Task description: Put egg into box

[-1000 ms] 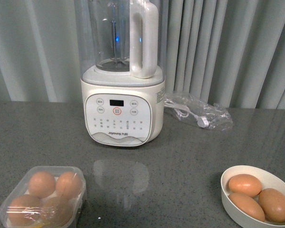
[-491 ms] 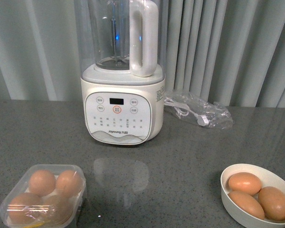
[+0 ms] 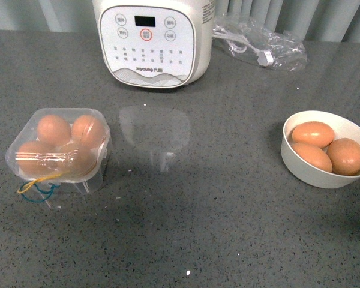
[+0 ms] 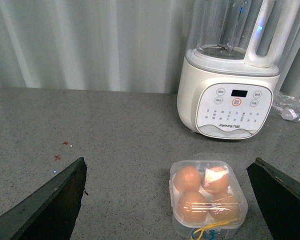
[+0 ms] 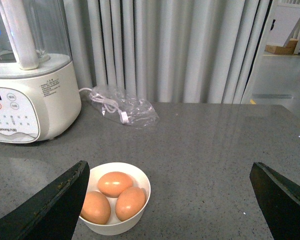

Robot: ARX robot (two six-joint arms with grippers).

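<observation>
On the grey counter's left side sits the box, clear lid shut, w/ four orange-brown eggs inside, one per cup; the near-left egg lies under a glare on the lid. Yellow and blue band loops at the box's near edge. Left wrist view shows the same box w/ all four cups filled, band at its near end.

Across the counter, well apart on the right, a round cream-white bowl holds three more eggs, touching each other. Right wrist view shows that bowl too, eggs packed together.

Behind, between box and bowl but further back, stands a white blender base w/ button panel facing the front cam; its clear jug and white handle show in the left wrist view. Just beside it on the right lies a clear plastic bag holding a white cable.

Left gripper: fingers wide apart, nothing between them, hovering above the counter w/ the box between the tips in its view. Right gripper: also spread wide, empty, above the bowl area. Neither arm shows in the front view.
</observation>
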